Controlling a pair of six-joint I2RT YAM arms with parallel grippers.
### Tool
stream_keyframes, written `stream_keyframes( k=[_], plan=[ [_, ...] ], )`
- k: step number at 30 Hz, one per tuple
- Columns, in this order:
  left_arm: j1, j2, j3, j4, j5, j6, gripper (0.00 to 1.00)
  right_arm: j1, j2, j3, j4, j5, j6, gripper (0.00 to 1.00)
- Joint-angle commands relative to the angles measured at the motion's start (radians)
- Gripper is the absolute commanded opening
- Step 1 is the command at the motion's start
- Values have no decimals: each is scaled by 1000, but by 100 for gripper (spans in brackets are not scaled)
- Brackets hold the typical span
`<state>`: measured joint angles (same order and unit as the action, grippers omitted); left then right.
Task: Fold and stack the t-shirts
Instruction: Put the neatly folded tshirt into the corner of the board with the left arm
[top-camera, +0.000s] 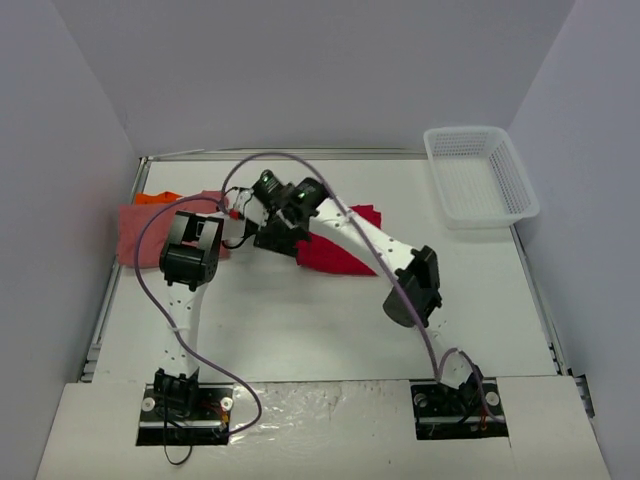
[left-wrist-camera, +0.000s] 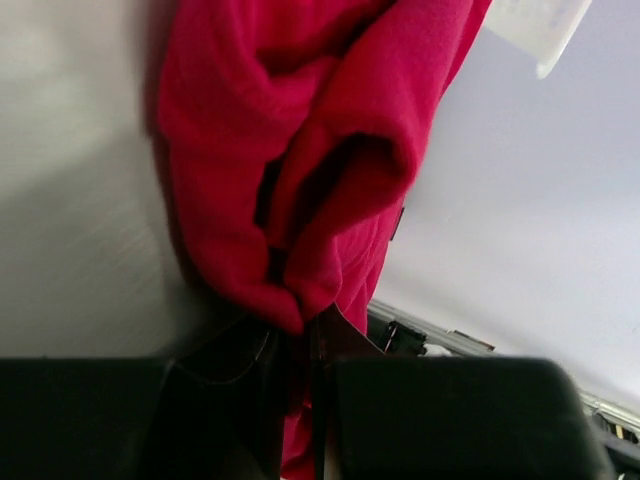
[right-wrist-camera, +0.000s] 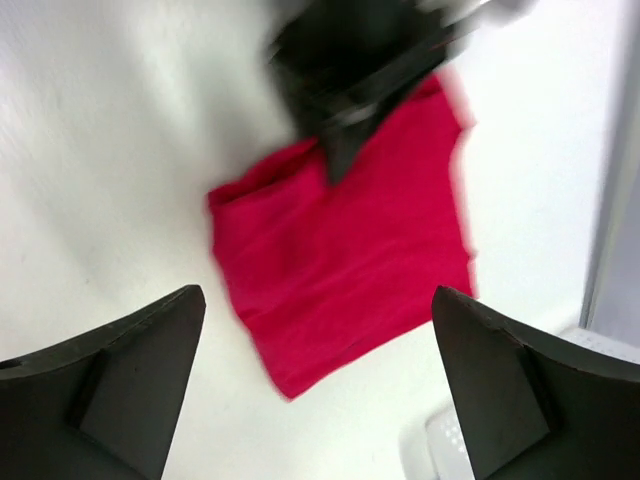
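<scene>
Roughly two-thirds done, I judge: pink shirt (top-camera: 140, 232) over orange shirt (top-camera: 158, 198) looks stacked far left; left gripper (left-wrist-camera: 300, 345) pinches the red shirt (right-wrist-camera: 350, 250) at far centre, right gripper (right-wrist-camera: 315, 300) spread wide above it, its stacking not yet done.

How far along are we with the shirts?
Looks done: pink t-shirt lies flat at left, orange t-shirt peeking out behind it. In hand: left tool pinches the red t-shirt; right tool hangs open above it. Left: finish that fold, stack it on the others.
</scene>
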<state>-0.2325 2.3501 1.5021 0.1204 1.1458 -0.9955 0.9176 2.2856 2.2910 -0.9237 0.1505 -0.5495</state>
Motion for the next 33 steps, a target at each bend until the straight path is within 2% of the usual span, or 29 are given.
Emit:
stream_keyframes(
  k=[1,5,14,25,33],
  plan=[
    [-59,-51,40,-158,-9,115,2,-156,-254,111,128,-121,42,93],
    [-54,-57,59,-212,-23,173,2,-336,-336,104,105,-314,65,94],
    [-53,-83,96,-320,-60,270,2,-551,-453,-105,148,-446,54,95],
    [-1,-158,156,-527,-161,431,2,-697,-367,-228,187,-520,52,95],
    [123,-230,198,-718,-233,578,2,-766,-336,-284,213,-531,65,96]
  ],
)
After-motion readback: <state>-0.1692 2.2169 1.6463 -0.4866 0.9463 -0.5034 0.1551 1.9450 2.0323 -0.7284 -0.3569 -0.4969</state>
